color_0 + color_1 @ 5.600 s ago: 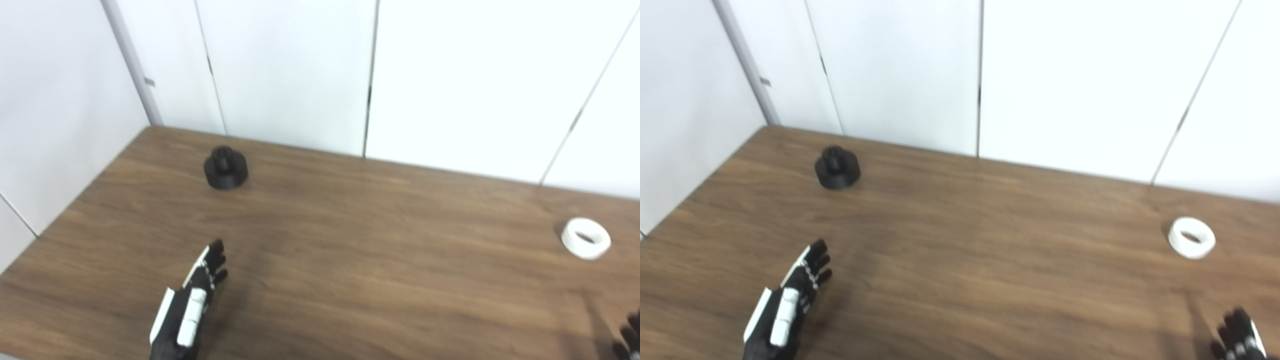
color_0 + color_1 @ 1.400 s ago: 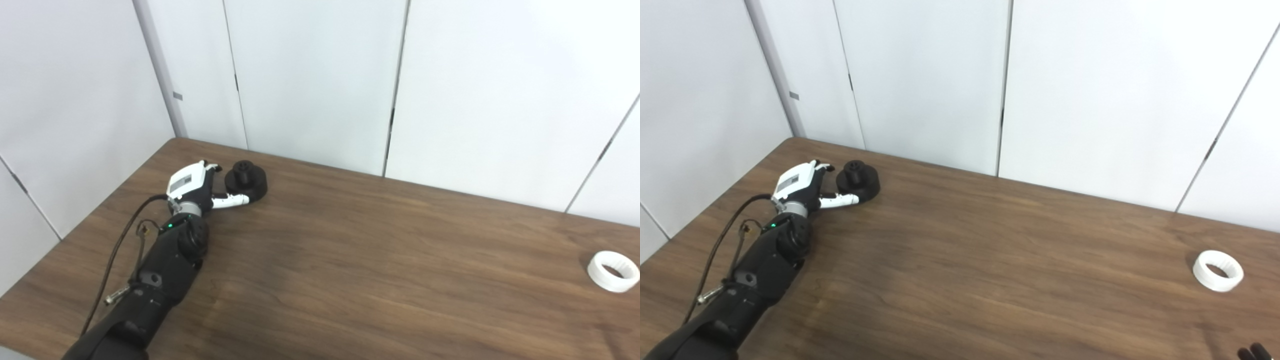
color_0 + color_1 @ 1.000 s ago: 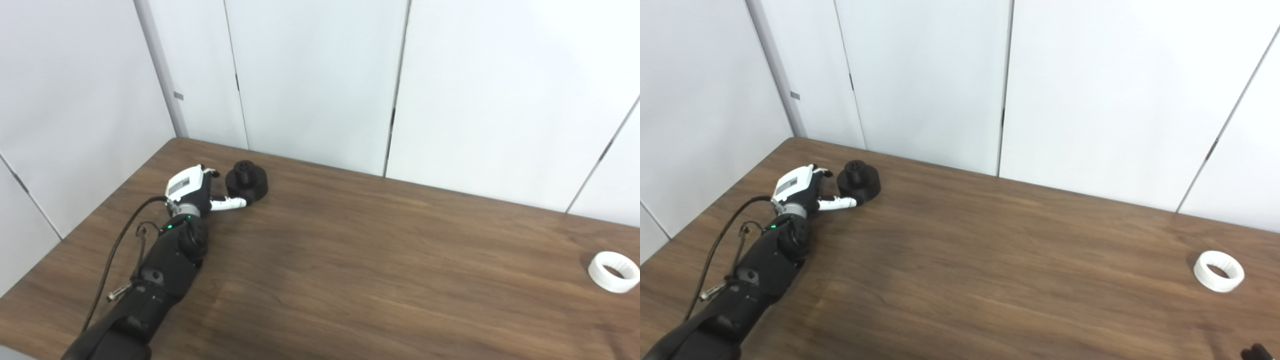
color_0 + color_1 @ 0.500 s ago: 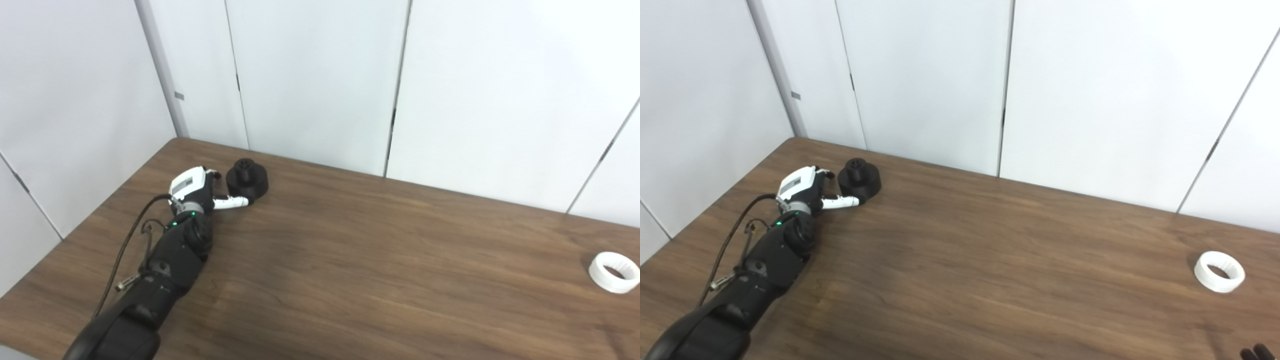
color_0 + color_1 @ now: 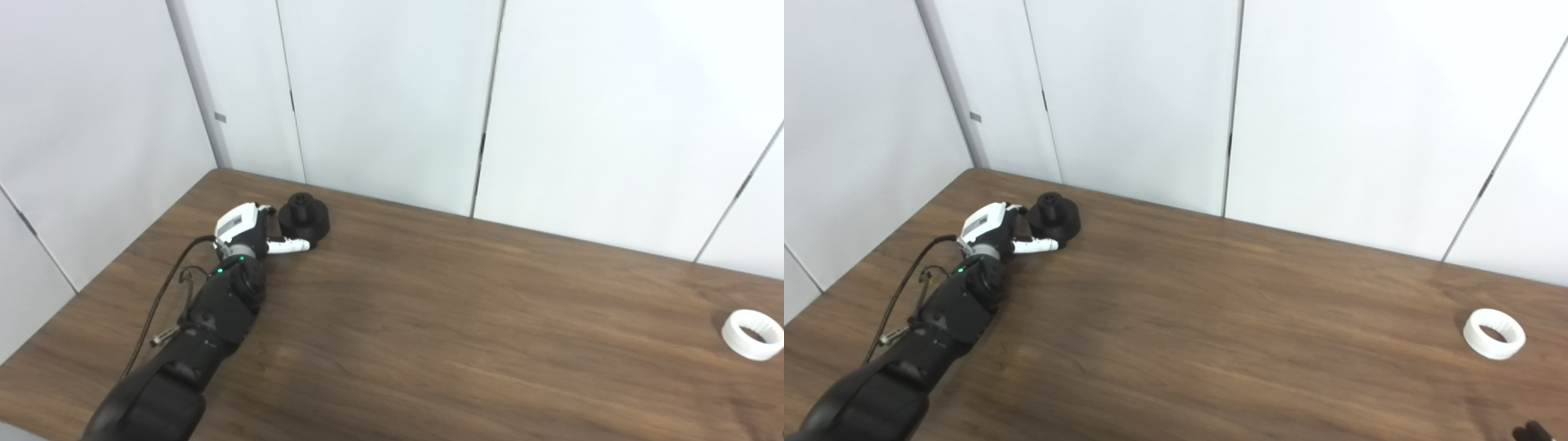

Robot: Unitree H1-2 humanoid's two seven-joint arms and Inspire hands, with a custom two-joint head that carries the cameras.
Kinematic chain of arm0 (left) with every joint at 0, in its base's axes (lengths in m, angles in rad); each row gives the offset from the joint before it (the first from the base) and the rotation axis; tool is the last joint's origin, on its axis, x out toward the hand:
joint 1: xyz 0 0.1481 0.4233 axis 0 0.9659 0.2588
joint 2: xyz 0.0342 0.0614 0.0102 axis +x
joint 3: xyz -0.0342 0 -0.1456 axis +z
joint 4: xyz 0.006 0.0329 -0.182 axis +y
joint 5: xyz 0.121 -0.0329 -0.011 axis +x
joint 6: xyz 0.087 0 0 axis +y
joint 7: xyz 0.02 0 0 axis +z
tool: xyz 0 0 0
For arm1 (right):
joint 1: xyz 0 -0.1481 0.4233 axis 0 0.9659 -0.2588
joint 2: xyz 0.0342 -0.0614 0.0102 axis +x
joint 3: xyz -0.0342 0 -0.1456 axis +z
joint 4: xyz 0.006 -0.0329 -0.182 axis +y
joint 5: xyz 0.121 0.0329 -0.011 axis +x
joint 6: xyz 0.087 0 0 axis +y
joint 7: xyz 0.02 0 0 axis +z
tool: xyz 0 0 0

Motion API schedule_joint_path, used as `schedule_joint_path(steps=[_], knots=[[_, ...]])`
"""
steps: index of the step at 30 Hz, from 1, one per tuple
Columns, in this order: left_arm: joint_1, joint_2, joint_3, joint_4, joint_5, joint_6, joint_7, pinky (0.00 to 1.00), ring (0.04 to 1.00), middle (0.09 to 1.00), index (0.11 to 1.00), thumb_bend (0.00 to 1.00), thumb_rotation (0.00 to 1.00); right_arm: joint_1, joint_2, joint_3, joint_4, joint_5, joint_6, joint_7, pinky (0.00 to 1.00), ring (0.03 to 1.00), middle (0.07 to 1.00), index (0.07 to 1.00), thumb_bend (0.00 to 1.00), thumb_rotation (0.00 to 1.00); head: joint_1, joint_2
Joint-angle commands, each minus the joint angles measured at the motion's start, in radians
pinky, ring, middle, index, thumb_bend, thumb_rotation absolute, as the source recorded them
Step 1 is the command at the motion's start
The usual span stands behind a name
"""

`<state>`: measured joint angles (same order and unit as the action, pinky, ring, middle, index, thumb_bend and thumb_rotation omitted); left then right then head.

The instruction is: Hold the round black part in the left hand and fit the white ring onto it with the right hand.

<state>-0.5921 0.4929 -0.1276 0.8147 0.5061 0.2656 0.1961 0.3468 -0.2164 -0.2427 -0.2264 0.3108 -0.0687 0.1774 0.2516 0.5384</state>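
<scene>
While the round black plastic part [image 5: 304, 215] sat on the brown wooden table [image 5: 429, 318] up at ten o'clock, the left hand [image 5: 246, 229] pressed in from its near-left side, white thumb [image 5: 288, 245] stretched along the base and fingers spread, nothing gripped. Over at four o'clock lay the white plastic ring [image 5: 752, 334], alone and well apart. Only dark fingertips of the right hand [image 5: 1531, 431] peeked in at the bottom corner; whether clenched or released, I could not tell.
</scene>
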Motion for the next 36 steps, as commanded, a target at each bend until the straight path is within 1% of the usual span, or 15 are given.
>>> schedule_joint_path(steps=[1,3,6,11,14,16,22,30,33,36], knots=[[-0.065,0.004,-0.001,0.005,-0.009,-0.032,0.020,1.00,1.000,0.997,0.870,1.00,0.54,-0.009,-0.003,0.000,-0.023,-0.001,-0.026,0.000,1.00,1.000,0.923,0.913,0.70,0.94,-0.002,0.000],[-0.070,-0.003,0.001,0.017,-0.018,-0.047,0.027,1.00,1.000,0.994,0.869,1.00,0.53,-0.008,-0.005,0.001,-0.020,-0.004,-0.029,0.002,1.00,1.000,0.922,0.914,0.70,0.94,-0.005,-0.001],[-0.076,-0.018,0.005,0.025,-0.030,-0.047,0.034,1.00,1.000,0.991,0.871,1.00,0.53,-0.009,-0.007,0.001,-0.009,-0.009,-0.042,0.007,1.00,1.000,0.924,0.916,0.70,0.95,-0.005,-0.001],[-0.084,-0.037,0.009,0.045,-0.051,-0.056,0.052,1.00,1.000,0.989,0.872,1.00,0.50,-0.008,-0.007,0.002,-0.009,-0.009,-0.042,0.007,1.00,0.991,0.918,0.917,0.69,0.95,-0.008,0.001],[-0.089,-0.045,0.012,0.069,-0.064,-0.086,0.063,1.00,1.000,0.993,0.877,1.00,0.50,-0.004,-0.007,0.005,-0.018,-0.023,-0.035,0.001,1.00,0.999,0.920,0.918,0.70,0.95,-0.012,0.003],[-0.093,-0.050,0.014,0.086,-0.071,-0.102,0.073,1.00,1.000,0.994,0.881,1.00,0.50,-0.003,-0.007,0.005,-0.018,-0.022,-0.037,0.002,1.00,0.999,0.922,0.918,0.69,0.96,-0.012,0.003],[-0.106,-0.062,0.007,0.123,-0.075,-0.119,0.107,1.00,1.000,0.992,0.880,1.00,0.50,-0.004,-0.009,0.007,-0.021,-0.026,-0.031,0.001,1.00,0.999,0.922,0.913,0.69,0.96,-0.012,0.006],[-0.120,-0.074,-0.015,0.160,-0.063,-0.102,0.157,1.00,1.000,0.975,0.866,1.00,0.49,-0.002,-0.009,0.004,-0.020,-0.004,-0.026,0.003,1.00,1.000,0.921,0.911,0.69,0.95,-0.009,0.012],[-0.122,-0.076,-0.014,0.163,-0.069,-0.092,0.161,1.00,1.000,0.966,0.859,1.00,0.50,-0.001,-0.011,0.002,-0.020,0.002,-0.021,0.003,1.00,0.999,0.921,0.911,0.71,0.94,-0.006,0.015],[-0.123,-0.078,-0.016,0.163,-0.068,-0.076,0.165,1.00,1.000,0.968,0.849,1.00,0.50,0.000,-0.013,0.002,-0.026,0.004,-0.015,0.001,1.00,1.000,0.919,0.916,0.70,0.94,-0.004,0.017]])
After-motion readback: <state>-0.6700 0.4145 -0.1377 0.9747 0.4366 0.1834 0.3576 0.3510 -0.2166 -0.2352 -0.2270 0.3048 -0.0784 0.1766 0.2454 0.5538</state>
